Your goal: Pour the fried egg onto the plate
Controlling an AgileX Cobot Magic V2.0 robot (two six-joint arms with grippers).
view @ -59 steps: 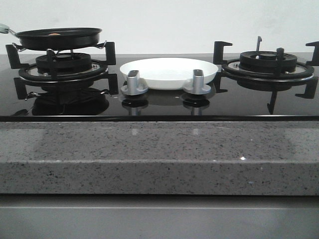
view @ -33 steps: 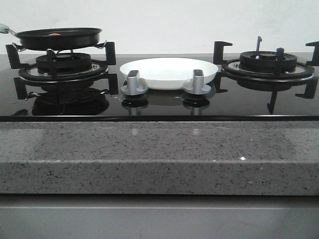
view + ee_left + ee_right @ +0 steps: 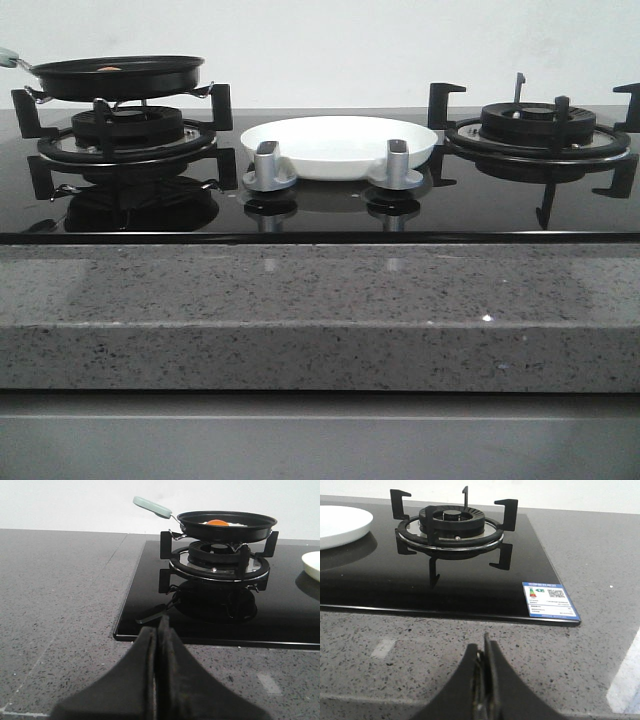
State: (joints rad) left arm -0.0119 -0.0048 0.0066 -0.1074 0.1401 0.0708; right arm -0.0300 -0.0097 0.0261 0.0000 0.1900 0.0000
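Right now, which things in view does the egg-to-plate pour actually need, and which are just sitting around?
Needed:
fried egg
black frying pan holding it, on the left burner
plate between the burners

Just there:
right burner
two silver knobs
energy label sticker

Left gripper (image 3: 157, 630): two matte black fingers, broad at the base and tapering to a narrow tip (worn, dusty inner edges).
Right gripper (image 3: 484, 650): same black tapered shape, a grey-brown strip along the seam between its fingers.
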